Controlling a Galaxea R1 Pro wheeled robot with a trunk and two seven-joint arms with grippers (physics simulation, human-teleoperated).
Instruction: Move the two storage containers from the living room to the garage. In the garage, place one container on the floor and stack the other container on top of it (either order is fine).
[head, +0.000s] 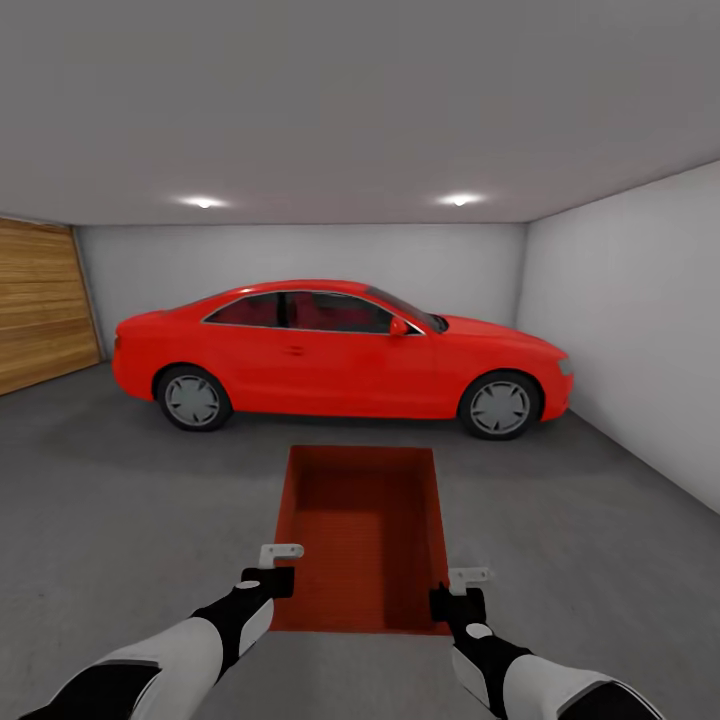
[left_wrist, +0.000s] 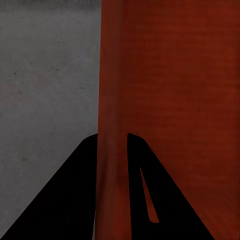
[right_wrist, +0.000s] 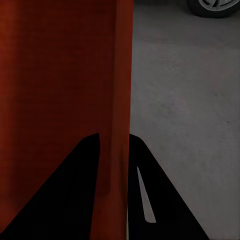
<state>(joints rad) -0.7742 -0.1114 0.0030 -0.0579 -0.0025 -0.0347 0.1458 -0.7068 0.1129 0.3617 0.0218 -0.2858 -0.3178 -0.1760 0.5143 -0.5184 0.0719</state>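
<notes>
I am holding one storage container (head: 360, 535) out in front of me in the garage.

My left end effector (head: 280, 567) pinches the container's left wall, its fingers (left_wrist: 75, 200) closed on either side of it; my right end effector (head: 458, 592) clamps the right wall likewise. Beyond lie the dark grey floor (head: 130, 500), wooden plank door (head: 40, 305) and red car (head: 340, 350).

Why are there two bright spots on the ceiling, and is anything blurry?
Head view: two ceiling lights glow, and the red car casts a soft shadow on the floor. Wrist views: the storage container wall is close and slightly soft.
</notes>
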